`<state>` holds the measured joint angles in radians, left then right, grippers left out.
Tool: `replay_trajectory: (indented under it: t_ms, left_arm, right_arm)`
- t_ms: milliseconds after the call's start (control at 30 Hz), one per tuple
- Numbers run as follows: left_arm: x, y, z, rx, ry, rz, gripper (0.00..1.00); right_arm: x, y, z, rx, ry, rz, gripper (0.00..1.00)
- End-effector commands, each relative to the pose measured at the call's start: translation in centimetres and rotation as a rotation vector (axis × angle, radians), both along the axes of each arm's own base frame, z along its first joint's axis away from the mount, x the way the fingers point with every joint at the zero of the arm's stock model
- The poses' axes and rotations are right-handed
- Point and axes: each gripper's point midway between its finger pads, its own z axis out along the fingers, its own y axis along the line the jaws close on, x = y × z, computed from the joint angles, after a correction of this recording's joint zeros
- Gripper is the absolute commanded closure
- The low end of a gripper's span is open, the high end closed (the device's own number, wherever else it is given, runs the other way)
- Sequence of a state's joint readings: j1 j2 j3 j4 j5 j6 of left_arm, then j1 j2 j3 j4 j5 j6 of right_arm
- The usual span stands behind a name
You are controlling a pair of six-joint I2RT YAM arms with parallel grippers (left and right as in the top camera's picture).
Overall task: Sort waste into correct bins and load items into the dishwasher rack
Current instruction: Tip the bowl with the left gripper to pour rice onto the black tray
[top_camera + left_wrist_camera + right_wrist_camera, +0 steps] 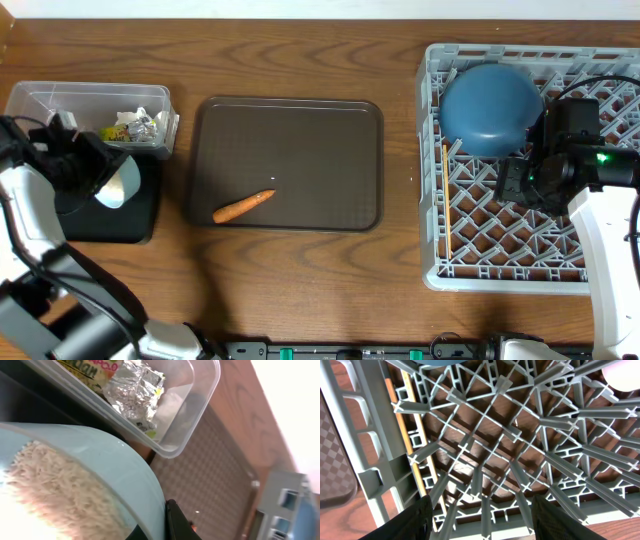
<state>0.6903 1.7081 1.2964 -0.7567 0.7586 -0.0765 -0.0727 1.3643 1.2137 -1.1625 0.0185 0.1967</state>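
Note:
My left gripper [98,178] is shut on the rim of the small light blue bowl [118,185], held tilted above the black tray [135,225]. Loose white rice [55,492] clings inside the bowl [125,475], with one finger [175,520] pressed against the bowl's outer wall. The yellow-green snack wrapper [135,390] lies in the clear tub [60,100]. The carrot [243,205] lies on the brown serving tray [330,130]. My right gripper [480,520] stands open and empty over the dishwasher rack [600,255]. The rack holds the overturned dark blue bowl [490,105], chopsticks [412,435] and a pale pink cup [622,375].
A single white rice grain [272,180] lies on the serving tray near the carrot. The clear tub's corner [200,405] sits just beyond the tilted bowl. The rack's upright pegs [470,435] stand below my right fingers.

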Motion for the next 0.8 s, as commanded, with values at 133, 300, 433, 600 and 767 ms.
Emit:
replay_trajectory:
  t_ms: [133,300,433,600,767]
  left_arm:
    - [0.5,0.3,-0.8,-0.317,-0.142,-0.012,0.94]
    - [0.3,1.8,-0.3,-0.460,-0.243,0.021,0.94]
    - [0.0,2.9,1.2,-0.574,-0.358,0.039,0.94]
    - [-0.7,4.3,2.6,-0.637,-0.443,0.062,0.94]
    - [-1.1,5.0,3.2,-0.656,-0.473,0.077,0.94]
  right_arm:
    - [-0.2,-0.4,-0.2,-0.007,0.009,0.000,0.37]
    - [-0.2,-0.5,-0.2,-0.010,0.010,-0.001,0.37]
    - [-0.2,-0.6,-0.2,-0.014,0.010,-0.001,0.38]
    - [-0.2,-0.6,-0.2,-0.014,0.010,-0.001,0.37]
    - [-0.2,-0.6,-0.2,-0.014,0.010,-0.001,0.38]
